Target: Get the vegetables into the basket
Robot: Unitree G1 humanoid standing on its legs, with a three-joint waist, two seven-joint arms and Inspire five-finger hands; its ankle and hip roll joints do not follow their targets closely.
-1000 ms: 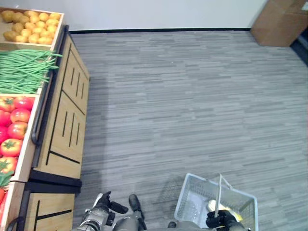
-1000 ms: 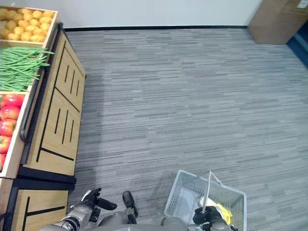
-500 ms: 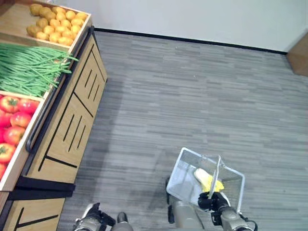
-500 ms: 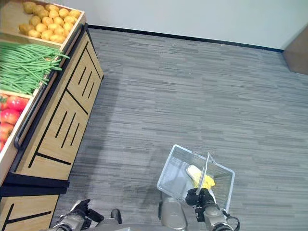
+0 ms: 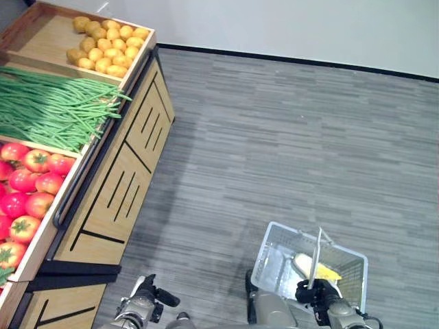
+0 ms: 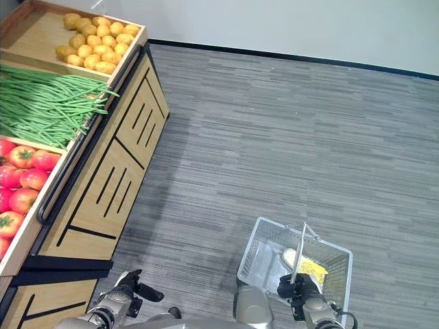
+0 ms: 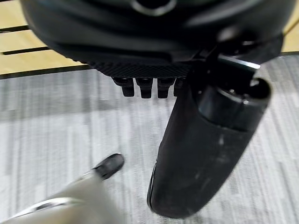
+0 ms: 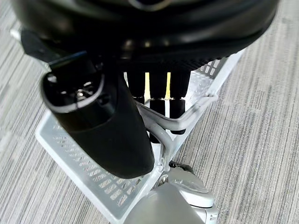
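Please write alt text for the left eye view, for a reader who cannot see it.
The robot's right hand holds the handle of a white plastic basket with a yellow item inside, over grey floor. A wooden stand beside it shows potatoes, green beans and tomatoes.

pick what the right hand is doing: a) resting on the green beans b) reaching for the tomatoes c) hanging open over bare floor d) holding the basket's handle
d: the right hand has its fingers curled round the handle of the white basket.

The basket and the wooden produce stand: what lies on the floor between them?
Nothing: in the left eye view, between the basket, held by the right hand, and the stand there is bare grey floor.
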